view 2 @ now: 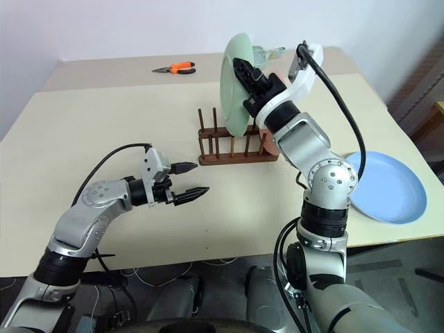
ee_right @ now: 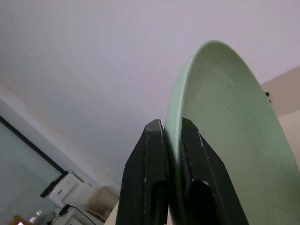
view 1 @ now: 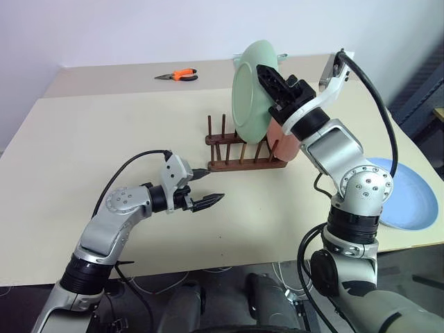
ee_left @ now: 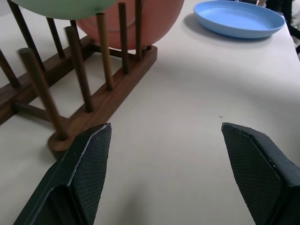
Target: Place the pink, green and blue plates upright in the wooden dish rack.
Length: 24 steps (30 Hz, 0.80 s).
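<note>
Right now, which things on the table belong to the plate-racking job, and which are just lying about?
Job:
- green plate, pinched at its rim by the right claw above the rack
- pink plate, standing in the wooden dish rack
- blue plate, flat on the table
- left claw, open, empty

Lying about:
- orange-handled pliers

We see the pink plate mostly hidden behind the green plate and the right arm. The blue plate is near the right frame edge. Whether the green plate's lower rim sits between pegs, we cannot tell.
</note>
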Tool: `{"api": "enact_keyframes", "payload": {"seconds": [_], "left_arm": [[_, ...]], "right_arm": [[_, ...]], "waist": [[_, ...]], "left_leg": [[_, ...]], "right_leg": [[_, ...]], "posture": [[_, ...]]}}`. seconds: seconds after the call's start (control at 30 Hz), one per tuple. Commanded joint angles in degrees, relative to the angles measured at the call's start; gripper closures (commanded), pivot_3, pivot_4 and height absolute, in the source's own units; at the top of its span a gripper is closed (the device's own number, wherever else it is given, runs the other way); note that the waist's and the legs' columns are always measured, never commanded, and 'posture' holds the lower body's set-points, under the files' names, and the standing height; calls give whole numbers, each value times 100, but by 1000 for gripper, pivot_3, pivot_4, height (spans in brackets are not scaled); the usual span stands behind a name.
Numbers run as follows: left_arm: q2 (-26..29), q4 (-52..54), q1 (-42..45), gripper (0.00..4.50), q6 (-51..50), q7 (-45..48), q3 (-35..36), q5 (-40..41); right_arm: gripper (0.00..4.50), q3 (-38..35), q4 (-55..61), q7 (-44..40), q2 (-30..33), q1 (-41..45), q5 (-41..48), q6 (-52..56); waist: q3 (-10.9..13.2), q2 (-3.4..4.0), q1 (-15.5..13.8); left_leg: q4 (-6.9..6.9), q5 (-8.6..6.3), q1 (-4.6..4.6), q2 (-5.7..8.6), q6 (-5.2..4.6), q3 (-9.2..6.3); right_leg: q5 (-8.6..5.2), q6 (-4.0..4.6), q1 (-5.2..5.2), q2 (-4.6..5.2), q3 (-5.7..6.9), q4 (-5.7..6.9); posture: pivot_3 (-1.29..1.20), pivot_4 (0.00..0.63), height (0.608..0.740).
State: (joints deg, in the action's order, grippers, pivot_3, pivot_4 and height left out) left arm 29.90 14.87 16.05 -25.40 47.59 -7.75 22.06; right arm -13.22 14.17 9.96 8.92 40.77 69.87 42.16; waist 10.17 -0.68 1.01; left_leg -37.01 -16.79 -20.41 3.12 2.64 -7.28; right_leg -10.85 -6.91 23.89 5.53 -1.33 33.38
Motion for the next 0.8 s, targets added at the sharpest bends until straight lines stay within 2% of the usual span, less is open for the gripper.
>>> {"api": "enact_keyframes", "payload": {"seconds": [0.03,0.4,0.8], "left_arm": [[-40,138,56,641,157,12,49,-12],[-65,123,13,641,176,43,79,-27],[-87,53,26,641,246,62,51,-43]], "right_arm": [[4468,-2,-123,-159,98,32,-328,-144],[4468,-264,93,-34,163,410,30,-181],[4468,-179,164,470,-180,324,281,-166]], "waist": [[-1,-1,-7],[0,1,0],[1,2,1]], "left_leg": [[-1,0,0,0,0,0],[0,0,-3,0,0,-1],[3,0,-5,-1,0,0]], "right_leg": [[-3,4,-2,0,0,0],[-6,10,1,0,0,-3],[-6,10,5,0,0,-3]], "posture": [[0,150,740],[0,150,740],[0,150,740]]}}
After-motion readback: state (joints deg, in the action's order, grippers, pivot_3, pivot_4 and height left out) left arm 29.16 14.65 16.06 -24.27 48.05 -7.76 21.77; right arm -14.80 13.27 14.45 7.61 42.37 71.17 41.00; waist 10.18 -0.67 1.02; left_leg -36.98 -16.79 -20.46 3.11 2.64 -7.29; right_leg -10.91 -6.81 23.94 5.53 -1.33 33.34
